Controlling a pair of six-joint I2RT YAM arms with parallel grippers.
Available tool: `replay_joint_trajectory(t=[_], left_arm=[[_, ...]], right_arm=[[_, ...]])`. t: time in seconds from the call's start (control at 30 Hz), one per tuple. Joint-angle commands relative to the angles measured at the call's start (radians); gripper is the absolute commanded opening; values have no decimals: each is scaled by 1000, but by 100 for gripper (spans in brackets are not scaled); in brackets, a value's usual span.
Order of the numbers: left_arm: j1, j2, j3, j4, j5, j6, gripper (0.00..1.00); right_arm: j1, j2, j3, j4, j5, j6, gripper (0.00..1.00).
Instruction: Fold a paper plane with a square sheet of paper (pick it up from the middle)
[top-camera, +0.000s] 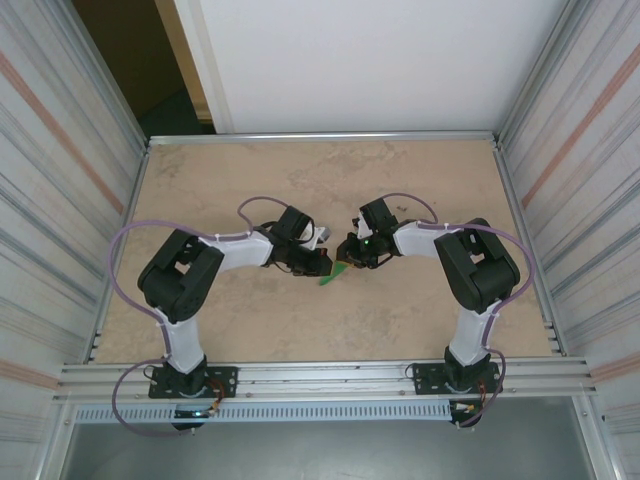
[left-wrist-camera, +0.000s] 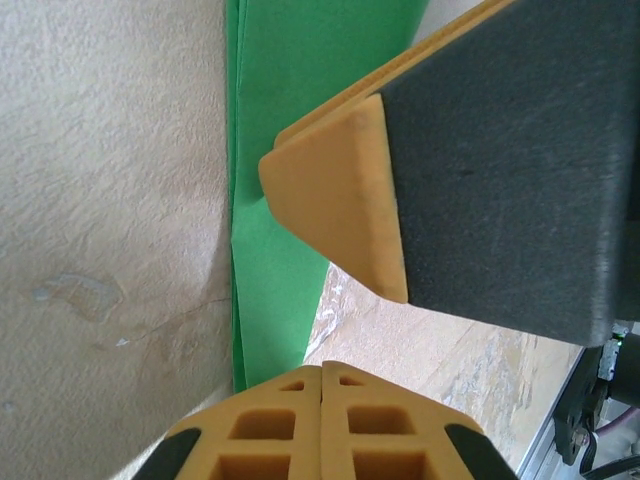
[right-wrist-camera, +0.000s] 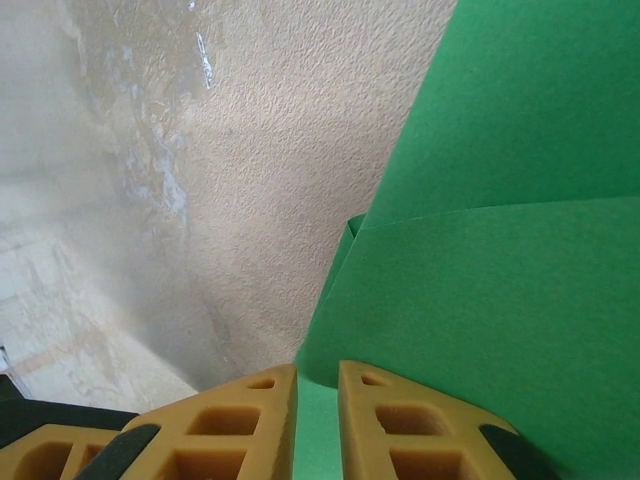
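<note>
**Green sheet sits between both grippers at mid-table**

We see the left gripper clenched, its two yellow fingers pressed together tip to tip. The green strip runs straight down to those tips, but we cannot tell whether its edge is nipped between them. The right gripper has its fingers parted by a narrow slit with green showing through it. We cannot tell whether its pads touch the paper. From the left wrist, one right finger lies across the sheet's edge.

The paper is creased, and from the right wrist we see one layer overlapping another along a straight fold. It lies near the middle of the table, just in front of both wrists. Bare tabletop spreads from it on every side to the metal rails and the ribbed walls.

We count one sheet, two grippers and two visible layers.
</note>
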Motion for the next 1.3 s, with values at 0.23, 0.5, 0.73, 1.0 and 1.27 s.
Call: replay_joint_trajectory(t=[0.23, 0.5, 0.73, 1.0, 1.27], left_arm=[[-5, 26, 12, -40, 14, -2, 6], [-5, 12, -1, -40, 7, -7, 7], [2, -99, -10, -69, -36, 11, 11], [18, -100, -33, -11, 27, -14, 16], [2, -47, -9, 0, 23, -12, 11]], right_arm=[[-7, 0, 13, -9, -14, -14, 21], [-9, 4, 15, -3, -19, -15, 21], [-8, -7, 16, -4, -25, -16, 21], [-8, -38, 6, 18, -38, -17, 22], [-8, -75, -7, 39, -43, -21, 23]])
